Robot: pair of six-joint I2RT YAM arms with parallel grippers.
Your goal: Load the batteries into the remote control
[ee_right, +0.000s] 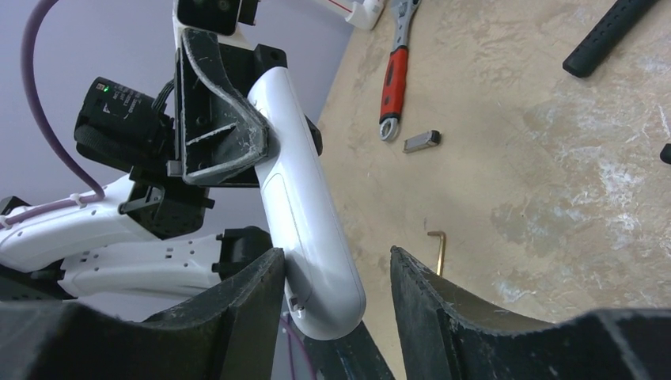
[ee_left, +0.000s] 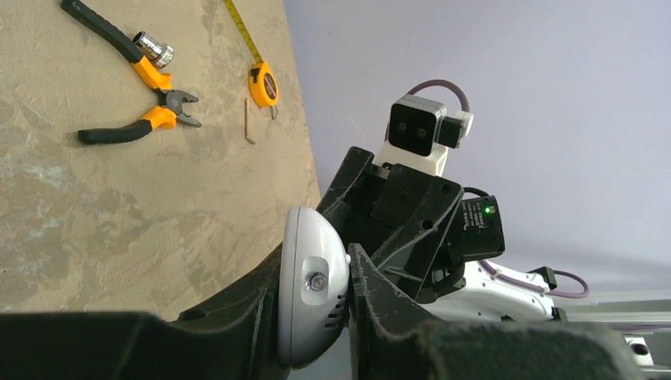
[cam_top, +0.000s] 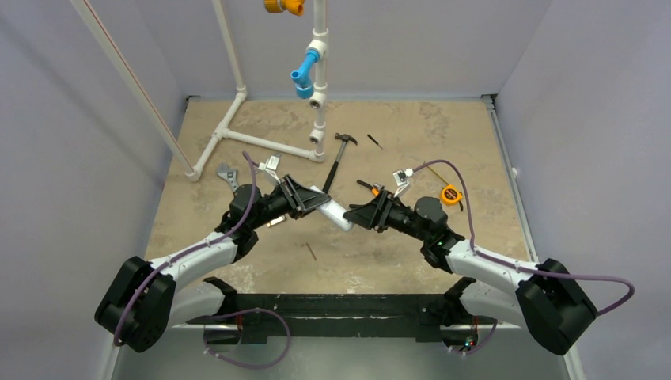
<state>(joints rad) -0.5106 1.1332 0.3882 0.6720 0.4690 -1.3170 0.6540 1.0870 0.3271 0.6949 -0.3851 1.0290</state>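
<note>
Since loading cells needs the handset steady and its back within reach, or so I took it, the remote control (cam_top: pixel 332 212) was held up clear of the table (cam_top: pixel 443 127) between the two arms, slanting from far left down to near right. The left gripper (cam_top: pixel 305 198) was clamped tight across its far-left end, fingers (ee_left: pixel 372 301) pressed to both sides of the white body, so that arm served as the vice. The right gripper (cam_top: pixel 360 215) stood at the near-right end with its jaws about half apart, straddling the rounded tip. From its wrist view the casing lay against or just beside one finger (ee_right: pixel 249 305), while a plain gap showed before the other, so it gripped nothing yet. I judged it a handover or a re-grip in the making.

I could not pick out the batteries anywhere. On the table lay a hex key (cam_top: pixel 311 251), a small silver piece (ee_right: pixel 421 141), pliers (ee_left: pixel 150 119) and a tape measure (cam_top: pixel 451 195), all well apart from the raised handset.
</note>
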